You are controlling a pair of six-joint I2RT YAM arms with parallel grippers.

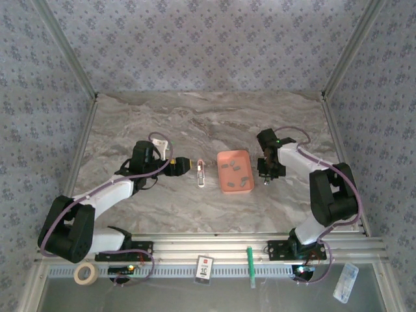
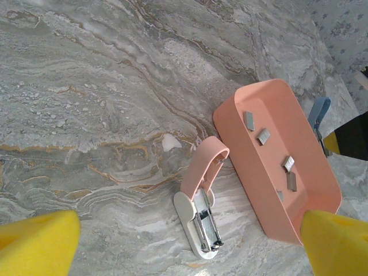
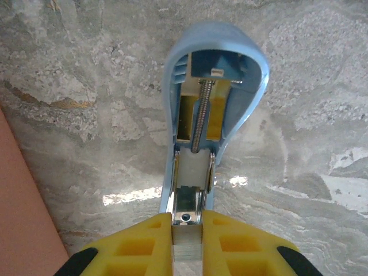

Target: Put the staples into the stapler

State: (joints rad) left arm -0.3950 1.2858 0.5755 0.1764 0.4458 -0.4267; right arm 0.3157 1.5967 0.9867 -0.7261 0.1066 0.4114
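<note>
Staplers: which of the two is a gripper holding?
Neither; the right gripper holds a strip of staples over the pale-blue stapler, which is open. The pink stapler lies open on the table beside the salmon tray, with nothing gripping it.

My right end effector [image 3: 187,217] is covering the stapler [image 3: 221,57] at its lower end, and the bottom edge is cutting both off. The left edge is clipping the tray [image 3: 23,218]. From above, the staples [image 1: 239,168] are showing small but distinct.
</note>
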